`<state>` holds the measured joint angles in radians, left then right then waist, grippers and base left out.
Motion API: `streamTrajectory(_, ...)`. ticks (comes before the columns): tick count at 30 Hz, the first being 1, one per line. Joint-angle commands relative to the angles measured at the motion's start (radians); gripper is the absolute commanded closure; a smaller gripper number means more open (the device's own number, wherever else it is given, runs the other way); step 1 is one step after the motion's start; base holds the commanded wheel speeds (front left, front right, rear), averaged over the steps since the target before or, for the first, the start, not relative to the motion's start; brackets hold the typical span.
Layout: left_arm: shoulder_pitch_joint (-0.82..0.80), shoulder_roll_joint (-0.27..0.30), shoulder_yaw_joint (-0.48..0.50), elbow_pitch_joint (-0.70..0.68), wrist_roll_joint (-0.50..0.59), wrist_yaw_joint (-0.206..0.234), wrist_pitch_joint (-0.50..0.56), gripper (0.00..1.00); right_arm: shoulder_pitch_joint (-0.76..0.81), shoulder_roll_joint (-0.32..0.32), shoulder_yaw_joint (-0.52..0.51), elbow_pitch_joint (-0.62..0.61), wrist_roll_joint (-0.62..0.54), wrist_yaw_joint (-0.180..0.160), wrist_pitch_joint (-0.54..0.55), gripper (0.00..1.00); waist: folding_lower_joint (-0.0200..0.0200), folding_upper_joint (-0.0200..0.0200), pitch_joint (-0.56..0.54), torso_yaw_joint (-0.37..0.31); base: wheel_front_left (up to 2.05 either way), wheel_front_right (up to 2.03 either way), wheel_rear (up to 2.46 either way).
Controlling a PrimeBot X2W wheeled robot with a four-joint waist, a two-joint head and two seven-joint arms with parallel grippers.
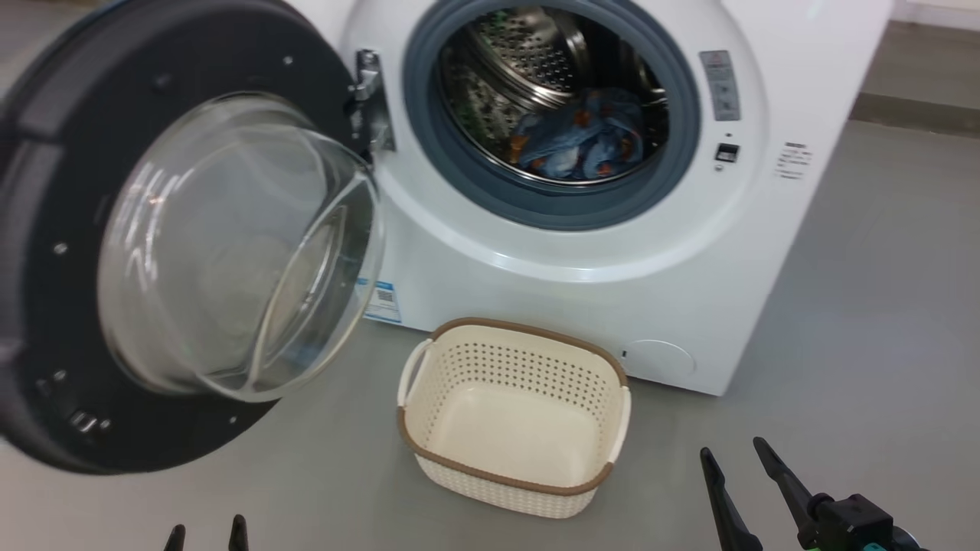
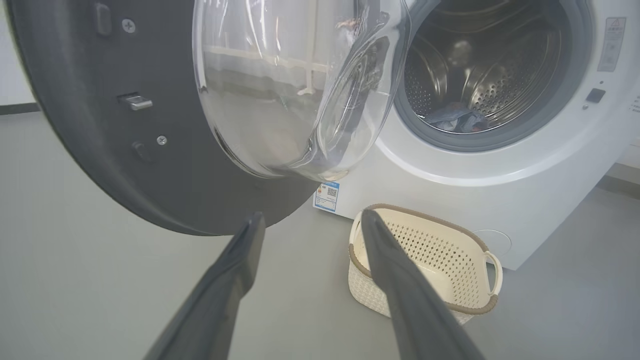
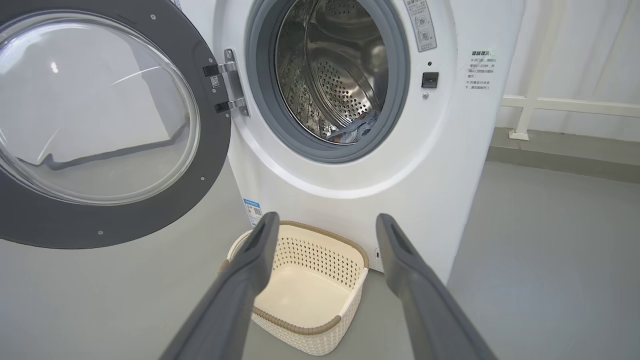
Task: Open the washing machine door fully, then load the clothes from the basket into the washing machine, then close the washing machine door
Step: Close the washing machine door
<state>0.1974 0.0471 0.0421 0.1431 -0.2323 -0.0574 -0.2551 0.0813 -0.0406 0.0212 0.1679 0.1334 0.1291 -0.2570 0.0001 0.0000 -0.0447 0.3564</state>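
Clothes (image 1: 578,141) in w/m drum (image 1: 528,61), door (image 1: 76,153) open

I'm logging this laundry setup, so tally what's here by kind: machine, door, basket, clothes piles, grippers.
Big white front-loading washing machine: 1
Round black-rimmed glass door, open: 1
Cream perforated plastic basket, empty: 1
Blue printed clothes pile, inside the machine: 1
Dark two-fingered grippers: 2, left gripper and right gripper, both open
Total: 6

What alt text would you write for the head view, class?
A white washing machine stands with its round door swung open leftward and blue printed clothes in its drum. An empty cream basket sits on the floor before it; the open left hand and right hand show at the bottom.
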Motion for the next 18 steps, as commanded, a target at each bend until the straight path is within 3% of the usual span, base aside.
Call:
streamTrajectory(1,-0.027,0.003,0.032,-0.026,0.012,0.006,-0.007,0.00,-0.042,-0.010,0.030,-0.020,0.004,0.002,-0.005,0.00,-0.0001,0.0000,-0.021,0.071,0.00,0.00,0.00)
streamTrajectory(5,-0.022,0.003,0.040,-0.032,0.012,0.010,-0.007,0.00,-0.046,-0.010,0.041,-0.020,0.008,0.002,-0.005,0.00,-0.0001,0.0000,-0.020,0.110,0.00,0.00,0.00)
streamTrajectory(18,-0.011,0.003,0.065,-0.066,-0.020,0.035,-0.007,0.00,-0.106,-0.010,0.085,0.010,0.003,0.002,-0.005,0.00,-0.0001,0.0000,0.013,0.138,0.00,0.00,0.00)
